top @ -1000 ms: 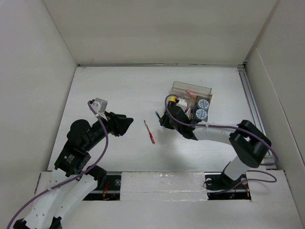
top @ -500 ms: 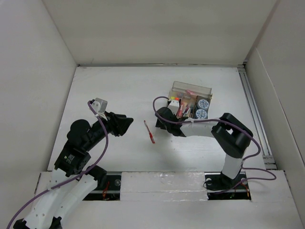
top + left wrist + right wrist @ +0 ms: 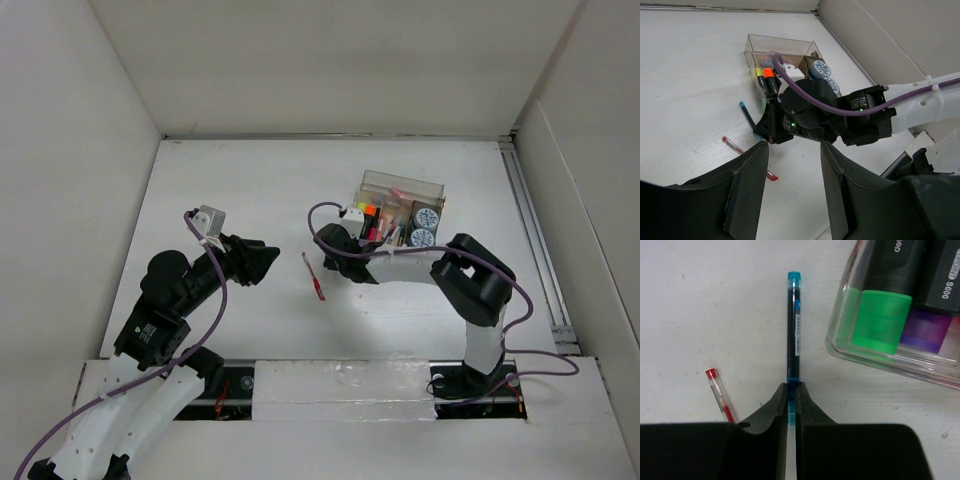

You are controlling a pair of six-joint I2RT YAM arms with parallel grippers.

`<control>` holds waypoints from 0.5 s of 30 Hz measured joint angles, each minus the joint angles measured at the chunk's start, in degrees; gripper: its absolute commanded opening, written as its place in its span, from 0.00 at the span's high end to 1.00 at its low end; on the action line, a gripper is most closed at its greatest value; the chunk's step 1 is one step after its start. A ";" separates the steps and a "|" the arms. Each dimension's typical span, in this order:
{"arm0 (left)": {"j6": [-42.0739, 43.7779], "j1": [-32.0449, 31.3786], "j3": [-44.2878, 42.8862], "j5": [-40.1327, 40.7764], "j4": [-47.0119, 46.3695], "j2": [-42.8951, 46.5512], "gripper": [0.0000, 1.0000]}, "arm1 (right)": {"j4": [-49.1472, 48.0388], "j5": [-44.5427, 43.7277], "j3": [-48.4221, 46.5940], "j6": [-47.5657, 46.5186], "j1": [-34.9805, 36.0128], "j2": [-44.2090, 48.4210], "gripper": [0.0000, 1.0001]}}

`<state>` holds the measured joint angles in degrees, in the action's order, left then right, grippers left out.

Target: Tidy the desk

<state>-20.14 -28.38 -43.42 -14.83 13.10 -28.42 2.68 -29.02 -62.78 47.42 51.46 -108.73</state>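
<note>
The slim dark-blue plastic pen (image 3: 793, 325) has teal ends; the thin clear pen (image 3: 720, 396) is red-capped; the flat matte desk (image 3: 700, 300) is white.

The right pincer (image 3: 763, 133) meets a blue pen (image 3: 746, 114) (red pen (image 3: 732, 145) nearby) beside the organizer (image 3: 782, 45).

I see a clear organizer (image 3: 400, 183) toward the far right corner of the desk (image 3: 240, 180). It is packed with markers, a green-capped one (image 3: 881, 320) against its wall. A teal pen (image 3: 793, 325) lies just beside its left wall. A red pen (image 3: 314, 277) lies further left, nearer the near edge.
</note>
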 measured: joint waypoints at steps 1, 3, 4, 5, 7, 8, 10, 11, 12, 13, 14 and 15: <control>0.00 0.00 0.00 0.00 0.00 0.00 0.58 | 0.09 0.02 -0.46 -0.09 0.07 -0.33 1.00; 0.00 0.00 0.00 0.02 0.00 0.00 0.58 | 0.15 0.00 -1.07 -0.22 0.24 -0.74 1.00; 0.00 0.00 0.00 0.02 0.00 0.02 0.58 | 0.15 -0.02 -1.14 -0.22 0.28 -0.81 1.00; 0.00 0.00 0.00 0.02 0.00 0.04 0.58 | 0.13 0.00 -1.14 -0.22 0.33 -0.79 1.00; 0.00 0.00 0.00 0.02 0.00 0.09 0.58 | -0.33 0.35 -0.61 -0.13 0.33 -0.42 1.00; 0.00 0.00 0.00 0.02 0.00 0.11 0.58 | -0.63 0.61 0.20 -0.02 0.35 0.28 1.00; 0.00 0.00 0.00 0.02 0.00 0.11 0.58 | -0.76 1.60 3.06 0.17 0.39 2.95 1.00; 0.00 0.00 0.00 0.02 0.00 0.11 0.58 | -0.92 2.08 4.87 0.35 0.39 4.87 1.00; 0.00 0.00 0.00 0.02 0.00 0.11 0.58 | -1.07 2.64 6.62 0.42 0.39 7.15 1.00; 0.00 0.00 0.00 0.02 0.00 0.11 0.58 | -1.73 3.28 8.41 0.52 0.35 9.62 1.00; 0.00 0.00 0.00 0.02 0.00 0.13 0.58 | -2.36 3.98 9.84 0.68 0.20 12.02 1.00; 0.00 0.00 0.00 0.02 0.00 0.15 0.58 | -3.37 5.27 11.30 0.83 -0.17 14.64 1.00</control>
<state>-20.14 -28.38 -43.42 -14.81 13.10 -28.27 -0.69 -23.75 -51.48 48.25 51.29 -94.08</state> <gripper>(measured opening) 0.422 0.099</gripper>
